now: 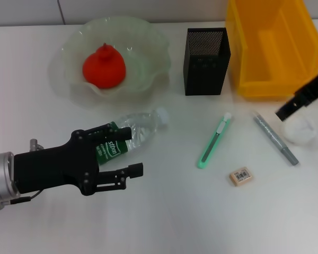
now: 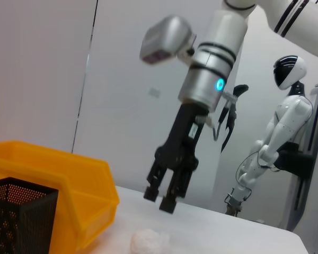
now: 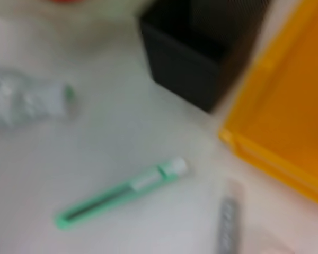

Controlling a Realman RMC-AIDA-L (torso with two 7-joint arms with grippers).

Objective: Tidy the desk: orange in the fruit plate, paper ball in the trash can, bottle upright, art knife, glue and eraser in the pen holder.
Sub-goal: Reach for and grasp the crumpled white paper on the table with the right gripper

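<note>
Near us, low on the white desk (image 1: 164, 222): we count one of each thing.

Left claw (image 1: 128, 151): our left arm comes in from the near left side. Its two black fingers are wide open, one over the lying bottle and one on its near side. We cannot tell if they touch the bottle.

Bottle (image 1: 135, 133): one clear bottle with a green label. It lies on its side, with its white cap pointing toward the pen holder.

Eraser (image 1: 240, 176): one small tan eraser, lying alone, near the low end of the art knife.

Art knife (image 1: 214, 141): one green knife, lying flat and slanted, between the bottle and the glue.

Glue (image 1: 275, 137): one thin grey stick, lying flat and slanted, just beside the paper ball.

Paper ball (image 1: 300, 129): one white crumpled ball, on the desk at the right edge.

Right claw (image 2: 167, 200): our right arm hangs just over the paper ball, pointing down. Its fingers are wide apart. They hold nothing, and there is air between them and the ball.

Pen holder (image 1: 205, 61): one black mesh box, standing up, farther back. It is between the fruit plate and the trash can.

Fruit plate (image 1: 143, 42): one pale green wavy plate, far back on the left.

Orange (image 1: 104, 66): one, sitting in the middle of the fruit plate.

Trash can (image 1: 265, 84): one yellow bin, far back on the right, just beside the pen holder.
</note>
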